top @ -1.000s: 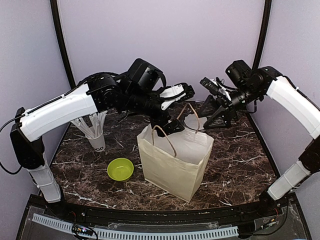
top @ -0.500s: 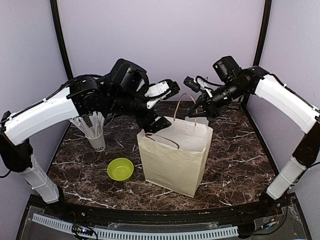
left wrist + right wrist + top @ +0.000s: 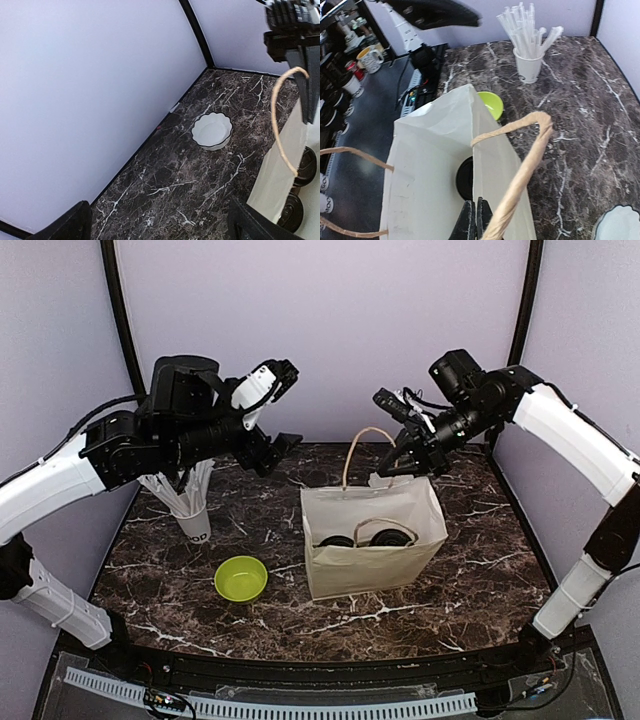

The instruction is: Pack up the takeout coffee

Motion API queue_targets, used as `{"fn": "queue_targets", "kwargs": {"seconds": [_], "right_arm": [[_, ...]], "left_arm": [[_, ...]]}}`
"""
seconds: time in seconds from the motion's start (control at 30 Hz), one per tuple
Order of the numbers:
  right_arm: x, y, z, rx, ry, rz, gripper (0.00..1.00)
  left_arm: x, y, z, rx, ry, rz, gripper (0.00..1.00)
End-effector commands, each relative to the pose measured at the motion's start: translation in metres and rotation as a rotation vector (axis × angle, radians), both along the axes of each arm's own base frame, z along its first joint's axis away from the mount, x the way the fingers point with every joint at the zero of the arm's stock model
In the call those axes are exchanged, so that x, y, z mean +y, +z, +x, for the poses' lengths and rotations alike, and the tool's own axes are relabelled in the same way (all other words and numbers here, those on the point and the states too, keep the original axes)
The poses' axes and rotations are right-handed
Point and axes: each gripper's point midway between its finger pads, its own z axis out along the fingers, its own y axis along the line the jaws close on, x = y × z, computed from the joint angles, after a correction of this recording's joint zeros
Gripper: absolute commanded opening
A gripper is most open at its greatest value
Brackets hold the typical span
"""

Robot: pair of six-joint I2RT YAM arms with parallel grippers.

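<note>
Off-white paper bag (image 3: 375, 540) stands upright mid-desk, mouth open; matte creased paper, boxy shape. Both takeout coffee cups (image 3: 392, 537) sit inside it side by side. Only their round black glossy lids show, the cup bodies are hidden. Right hand (image 3: 402, 466) is at the bag's rear rim, fingers pressed together, pinching the thin paper edge just beside the twisted tan cord handle (image 3: 362, 443), which arches up. The second handle droops inside the mouth over the lids. Left hand (image 3: 283, 408) is raised in the air left of the bag, well apart from it, fingers spread wide, holding nothing. Desk (image 3: 480, 560) is dark marble-look with white veins. Lime-green round bowl (image 3: 240, 578) sits left of the bag. White straw cup (image 3: 193, 518) is behind the bowl, packed with white straws. White scalloped dish (image 3: 212, 131) is behind the bag.
</note>
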Motion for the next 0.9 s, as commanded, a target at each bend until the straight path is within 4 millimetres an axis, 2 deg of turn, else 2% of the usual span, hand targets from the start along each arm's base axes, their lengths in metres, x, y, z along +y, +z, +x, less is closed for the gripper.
{"fn": "queue_targets", "kwargs": {"seconds": [0.0, 0.1, 0.23, 0.43, 0.7, 0.77, 0.87], "right_arm": [[-0.011, 0.009, -0.066, 0.067, 0.218, 0.036, 0.0], [-0.016, 0.005, -0.094, 0.122, 0.29, 0.033, 0.0], [-0.02, -0.002, -0.118, 0.125, 0.34, 0.024, 0.01], [-0.021, -0.017, -0.138, 0.126, 0.388, -0.034, 0.02], [-0.017, -0.017, -0.131, 0.086, 0.373, -0.054, 0.0], [-0.014, -0.016, -0.121, 0.058, 0.344, -0.067, 0.0], [-0.009, -0.012, -0.092, 0.023, 0.265, -0.051, 0.0]], "left_arm": [[0.023, 0.036, 0.007, -0.133, 0.088, -0.094, 0.96], [0.027, 0.039, 0.01, -0.166, 0.108, -0.103, 0.96], [0.032, 0.038, 0.015, -0.189, 0.144, -0.103, 0.97], [0.03, 0.035, 0.018, -0.191, 0.15, -0.129, 0.96], [0.024, 0.027, 0.03, -0.196, 0.168, -0.101, 0.97], [0.026, 0.025, 0.034, -0.188, 0.185, -0.092, 0.99], [0.035, 0.023, 0.042, -0.16, 0.227, -0.085, 0.99]]}}
